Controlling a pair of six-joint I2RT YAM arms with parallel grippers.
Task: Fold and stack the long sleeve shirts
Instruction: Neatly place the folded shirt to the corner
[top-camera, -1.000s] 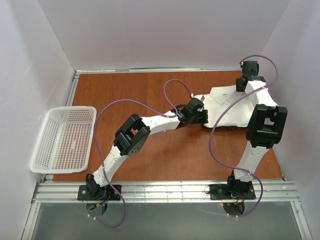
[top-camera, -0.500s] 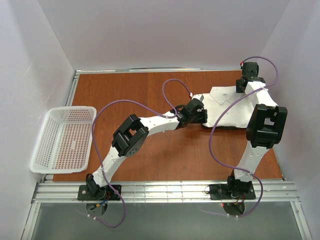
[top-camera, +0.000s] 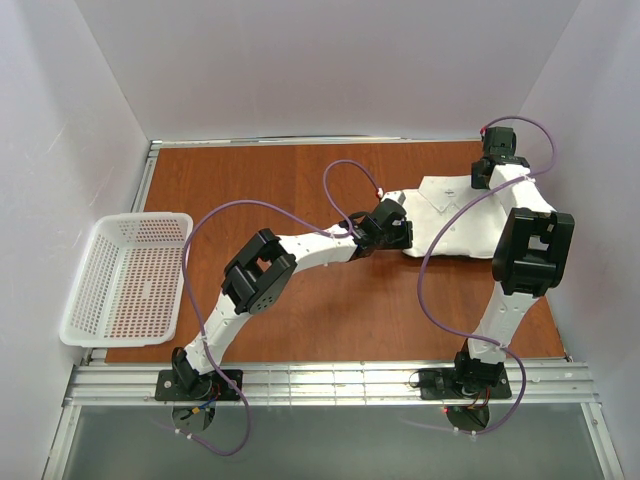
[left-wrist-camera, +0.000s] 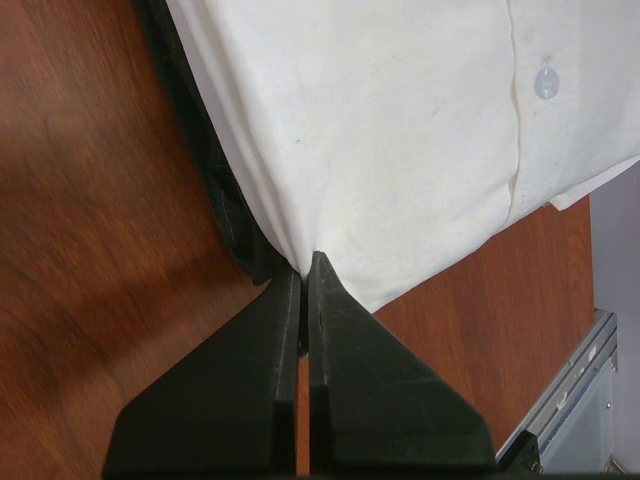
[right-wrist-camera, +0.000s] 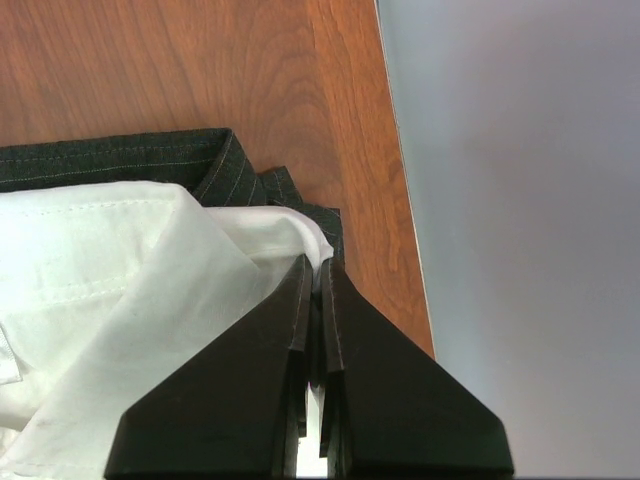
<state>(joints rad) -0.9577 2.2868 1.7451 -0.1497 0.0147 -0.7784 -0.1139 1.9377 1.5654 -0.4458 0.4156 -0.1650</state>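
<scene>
The white shirt (top-camera: 455, 215) lies folded at the far right of the table, on top of the dark striped shirt (top-camera: 440, 254), whose edge shows beneath it. My left gripper (top-camera: 402, 232) is shut on the white shirt's left edge; in the left wrist view the fingertips (left-wrist-camera: 305, 262) pinch the white cloth (left-wrist-camera: 400, 130) just over the dark shirt (left-wrist-camera: 215, 190). My right gripper (top-camera: 487, 168) is shut on the white shirt's far right corner; in the right wrist view (right-wrist-camera: 320, 265) white cloth (right-wrist-camera: 120, 270) shows between the jaws, with dark cloth (right-wrist-camera: 120, 160) behind it.
A white mesh basket (top-camera: 130, 275) stands at the left edge of the table. White walls close in on three sides; the right wall (right-wrist-camera: 520, 150) is close beside my right gripper. The table's metal rail (top-camera: 330, 382) runs along the near edge.
Both grippers stay shut on the white shirt. The left arm has drawn slightly to the left and the right wrist has edged slightly toward the front; the shirt has shifted very little.
</scene>
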